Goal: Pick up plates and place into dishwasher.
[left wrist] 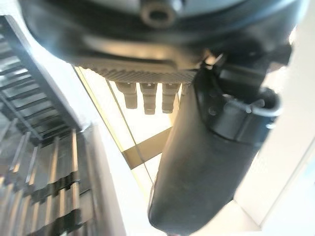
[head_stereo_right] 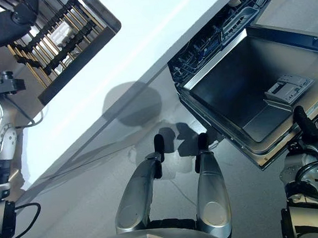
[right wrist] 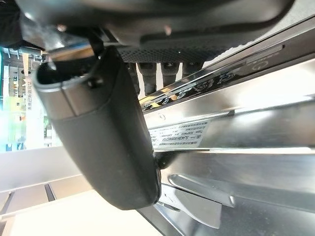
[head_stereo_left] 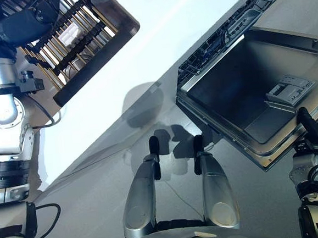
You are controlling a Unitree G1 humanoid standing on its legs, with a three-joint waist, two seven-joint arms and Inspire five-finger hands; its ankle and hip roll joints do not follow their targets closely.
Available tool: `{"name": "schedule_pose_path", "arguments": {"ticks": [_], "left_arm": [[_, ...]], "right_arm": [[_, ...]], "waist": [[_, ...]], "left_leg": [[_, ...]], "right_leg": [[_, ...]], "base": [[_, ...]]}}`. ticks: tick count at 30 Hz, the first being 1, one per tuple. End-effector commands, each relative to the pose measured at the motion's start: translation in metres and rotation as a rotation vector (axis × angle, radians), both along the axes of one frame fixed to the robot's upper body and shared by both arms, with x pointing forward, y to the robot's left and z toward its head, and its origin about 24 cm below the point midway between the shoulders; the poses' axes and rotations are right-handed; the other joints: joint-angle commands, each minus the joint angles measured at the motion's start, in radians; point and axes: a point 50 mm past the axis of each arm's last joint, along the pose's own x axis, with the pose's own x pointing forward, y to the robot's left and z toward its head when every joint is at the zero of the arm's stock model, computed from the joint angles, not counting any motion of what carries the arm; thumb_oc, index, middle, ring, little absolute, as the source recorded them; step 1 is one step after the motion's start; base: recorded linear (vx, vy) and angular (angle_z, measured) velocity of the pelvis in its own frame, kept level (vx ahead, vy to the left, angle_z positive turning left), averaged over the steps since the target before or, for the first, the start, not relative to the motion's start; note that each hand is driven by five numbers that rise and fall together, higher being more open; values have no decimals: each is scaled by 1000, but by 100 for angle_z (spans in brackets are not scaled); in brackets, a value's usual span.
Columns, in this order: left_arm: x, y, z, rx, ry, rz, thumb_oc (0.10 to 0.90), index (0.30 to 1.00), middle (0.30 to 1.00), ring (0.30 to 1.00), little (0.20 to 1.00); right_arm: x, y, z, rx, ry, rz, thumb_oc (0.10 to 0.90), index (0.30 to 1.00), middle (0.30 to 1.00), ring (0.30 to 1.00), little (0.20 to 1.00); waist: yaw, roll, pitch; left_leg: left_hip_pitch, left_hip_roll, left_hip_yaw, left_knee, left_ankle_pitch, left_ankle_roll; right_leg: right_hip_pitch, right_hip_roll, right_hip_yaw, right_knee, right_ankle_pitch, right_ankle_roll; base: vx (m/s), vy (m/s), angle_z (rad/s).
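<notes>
Here we begin at the right hand's fingers (head_stereo_left: 306, 119); they stand straight and relaxed, holding nothing, close against the outer rim of the dishwasher door (head_stereo_left: 229, 99); whether they touch the metal we cannot tell. In the right wrist view the thumb (right wrist: 98, 137) lies dark and thick across the door's edge, with the row of buttons on that edge just past it. The right hand (head_stereo_left: 314, 137) itself sits at the lower right of the head views.

The door is let down flat and open; its steel inner face carries a grey detergent dispenser (head_stereo_left: 290, 89) near the far corner. Behind the door the dishwasher's lower basket (head_stereo_left: 218, 34) shows its dark wires under the edge of the white desk (head_stereo_left: 158, 36).

The left hand (head_stereo_left: 27, 23) hangs over the dish rack (head_stereo_left: 97, 63) at the far left end of the desk, well apart from the dishwasher; this hand is open. The rack has pale rods crossed by dark bars; among them lies a white item (head_stereo_left: 67, 33), too small for us to say whether it is a plate. Between the two hands lies the grey floor (head_stereo_left: 89, 207).
</notes>
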Motion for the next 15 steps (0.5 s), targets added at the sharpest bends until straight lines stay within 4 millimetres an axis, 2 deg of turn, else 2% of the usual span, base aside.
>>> {"name": "schedule_pose_path", "arguments": {"ticks": [1, 2, 7, 8, 15], "left_arm": [[-5, -11, -27, -83, -16, -70, 800, 900, 900, 900, 900], [-5, -11, -28, -83, -14, -70, 800, 900, 900, 900, 900], [-11, -10, -37, -68, -9, -76, 800, 900, 900, 900, 900], [-13, -9, -38, -64, -13, -79, 800, 900, 900, 900, 900], [-16, -11, -43, -49, -11, -102, 800, 900, 900, 900, 900]], "right_arm": [[45, 43, 5, 99, -129, 247, 800, 900, 900, 900, 900], [46, 44, 5, 106, -153, 277, 800, 900, 900, 900, 900], [53, 79, 2, 115, -259, 698, 800, 900, 900, 900, 900], [53, 88, 3, 109, -288, 824, 800, 900, 900, 900, 900], [59, 117, 27, 95, -435, 1095, 800, 900, 900, 900, 900]], "waist": [[39, 2, 0], [39, 1, 0], [44, -15, 0], [46, -25, 0], [53, -62, 0]], "left_leg": [[-9, -98, 36, 71, -118, 89], [-5, -98, 34, 68, -117, 88], [21, -95, 22, 56, -120, 90], [24, -94, 24, 59, -123, 90], [43, -92, 29, 83, -146, 96]], "right_leg": [[0, 80, -35, 61, -76, -60], [3, 80, -36, 59, -75, -60], [25, 81, -43, 58, -85, -58], [30, 80, -48, 56, -86, -56], [60, 74, -65, 60, -91, -51]], "base": [[33, 7, 1], [41, 13, 1], [42, 3, -2], [10, -9, -4], [20, 16, -2]]}}
